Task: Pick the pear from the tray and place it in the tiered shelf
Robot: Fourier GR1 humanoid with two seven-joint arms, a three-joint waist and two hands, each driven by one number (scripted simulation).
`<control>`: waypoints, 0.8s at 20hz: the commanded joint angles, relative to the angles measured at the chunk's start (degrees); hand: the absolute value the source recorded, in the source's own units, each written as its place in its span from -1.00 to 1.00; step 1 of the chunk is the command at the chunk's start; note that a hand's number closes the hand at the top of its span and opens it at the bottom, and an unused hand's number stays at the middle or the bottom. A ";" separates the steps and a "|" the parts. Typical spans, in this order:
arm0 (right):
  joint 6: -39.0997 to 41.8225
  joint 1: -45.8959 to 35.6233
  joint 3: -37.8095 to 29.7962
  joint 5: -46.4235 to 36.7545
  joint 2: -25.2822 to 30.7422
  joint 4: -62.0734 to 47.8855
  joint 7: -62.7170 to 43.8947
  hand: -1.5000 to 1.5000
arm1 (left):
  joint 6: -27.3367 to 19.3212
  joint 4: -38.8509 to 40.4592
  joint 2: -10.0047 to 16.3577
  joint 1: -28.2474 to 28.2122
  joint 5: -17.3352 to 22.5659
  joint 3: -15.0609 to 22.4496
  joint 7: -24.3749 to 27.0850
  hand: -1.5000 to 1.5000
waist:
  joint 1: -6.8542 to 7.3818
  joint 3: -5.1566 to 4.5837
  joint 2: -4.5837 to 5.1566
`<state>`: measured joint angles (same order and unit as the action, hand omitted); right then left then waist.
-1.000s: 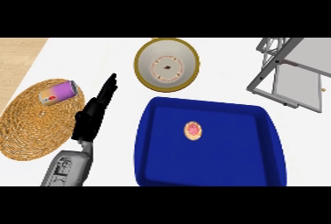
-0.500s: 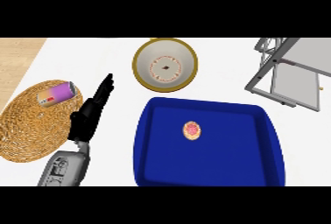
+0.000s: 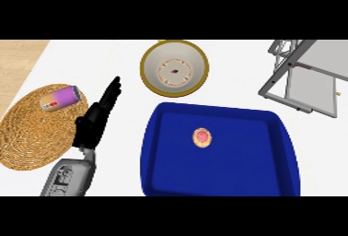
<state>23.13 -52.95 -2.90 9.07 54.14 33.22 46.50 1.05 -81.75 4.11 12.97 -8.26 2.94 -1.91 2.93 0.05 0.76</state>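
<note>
Biggest risk, as I judge it: the small, round pear (image 3: 202, 138) rolls off closing fingers or nudges away across the tray floor. It lies alone near the middle of the blue tray (image 3: 238, 171). Left of the tray, the left hand (image 3: 95, 120) has its fingers straight, holding nothing (no right hand shows). The tiered shelf (image 3: 309, 76) stands beyond the tray's far right corner.

White counter top (image 3: 238, 60) filling most of view, light wood strip (image 3: 17, 55) at upper-L corner, even light
</note>
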 commanded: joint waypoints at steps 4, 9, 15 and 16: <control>7.85 -5.92 0.08 -0.32 -2.89 -6.32 3.14 1.00 | 0.42 1.05 1.08 0.63 0.81 -1.92 0.05 0.00 | -0.54 0.02 0.05; -6.43 -5.66 4.38 -9.28 -0.96 -8.19 4.04 1.00 | -0.72 0.75 -1.17 0.87 -0.50 0.31 0.29 0.00 | 0.13 0.05 0.57; -9.79 -9.42 2.82 -10.71 -2.38 -18.09 3.92 -1.00 | 1.42 -1.48 0.41 1.17 1.22 -0.78 -1.41 0.00 | 1.00 0.11 0.71; -6.00 -8.54 1.77 -9.76 0.88 -19.19 5.54 -1.00 | 1.20 0.35 0.56 -2.06 0.68 -0.70 2.38 0.00 | 0.95 0.12 0.88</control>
<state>14.96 -61.04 -0.84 0.74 52.56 18.50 49.23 1.70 -82.31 4.04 12.63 -8.02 2.91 -1.70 3.60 -0.02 1.23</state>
